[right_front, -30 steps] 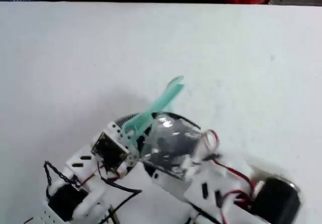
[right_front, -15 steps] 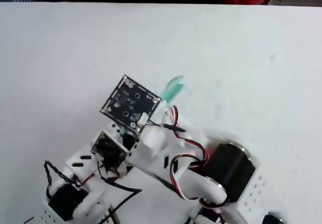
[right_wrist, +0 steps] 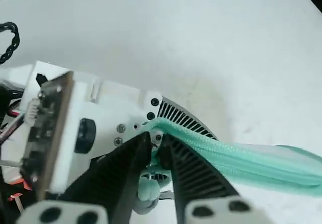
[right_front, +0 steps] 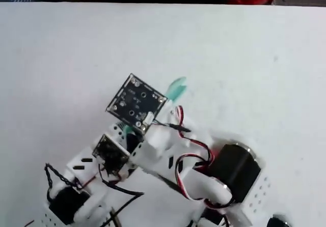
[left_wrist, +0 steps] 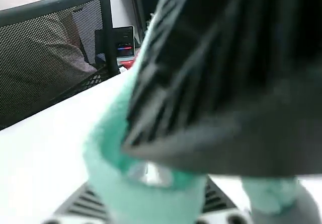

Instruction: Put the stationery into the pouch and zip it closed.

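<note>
The pouch has a mint green zipper band [right_wrist: 236,156], and its far end [right_front: 176,88] pokes out past the arms. My left gripper [right_wrist: 163,126] is shut on the near end of that band, beside its white wrist and camera board [right_wrist: 48,118]. Up close, the mint fabric [left_wrist: 115,148] sits pinched under a dark ribbed finger [left_wrist: 211,68]. My right gripper [right_wrist: 155,146] has its black fingers shut at the same end, with the mint zipper pull [right_wrist: 147,188] between them. Its wrist board [right_front: 135,102] covers the rest of the pouch from above.
Both arms crowd the near middle of the white table [right_front: 76,53]. A black cable [right_front: 56,176] loops beside the left arm's base. A mesh chair [left_wrist: 50,58] stands beyond the table edge. Bare table lies to the far side, left and right.
The right arm has swung in from the near right over the pouch, and its wrist board now hides much of the pouch. The left arm has stayed put.
</note>
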You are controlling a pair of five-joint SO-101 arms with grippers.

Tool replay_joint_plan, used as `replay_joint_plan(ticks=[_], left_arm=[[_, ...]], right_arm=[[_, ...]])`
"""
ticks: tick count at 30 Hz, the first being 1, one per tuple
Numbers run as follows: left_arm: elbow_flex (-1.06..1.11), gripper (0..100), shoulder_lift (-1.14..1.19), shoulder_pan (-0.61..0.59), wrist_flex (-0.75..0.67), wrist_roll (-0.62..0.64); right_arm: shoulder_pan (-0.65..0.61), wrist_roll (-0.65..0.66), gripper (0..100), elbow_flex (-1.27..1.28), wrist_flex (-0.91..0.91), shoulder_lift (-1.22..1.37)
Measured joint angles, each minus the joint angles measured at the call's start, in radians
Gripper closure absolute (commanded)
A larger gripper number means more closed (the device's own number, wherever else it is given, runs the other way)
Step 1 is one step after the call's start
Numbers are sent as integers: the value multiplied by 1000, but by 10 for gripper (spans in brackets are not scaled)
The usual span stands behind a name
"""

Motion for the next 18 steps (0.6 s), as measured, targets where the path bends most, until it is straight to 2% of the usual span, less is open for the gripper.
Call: replay_joint_plan(ticks=[6,15,18], left_arm=[[2,977,0,0,-11,0],[3,977,0,0,-12,0],[3,977,0,0,-14,0]], right_arm=[[-86,0,980,0,0,-2],[-78,21,969,-26,8,6],[-3,44,885,-84,9,-21]])
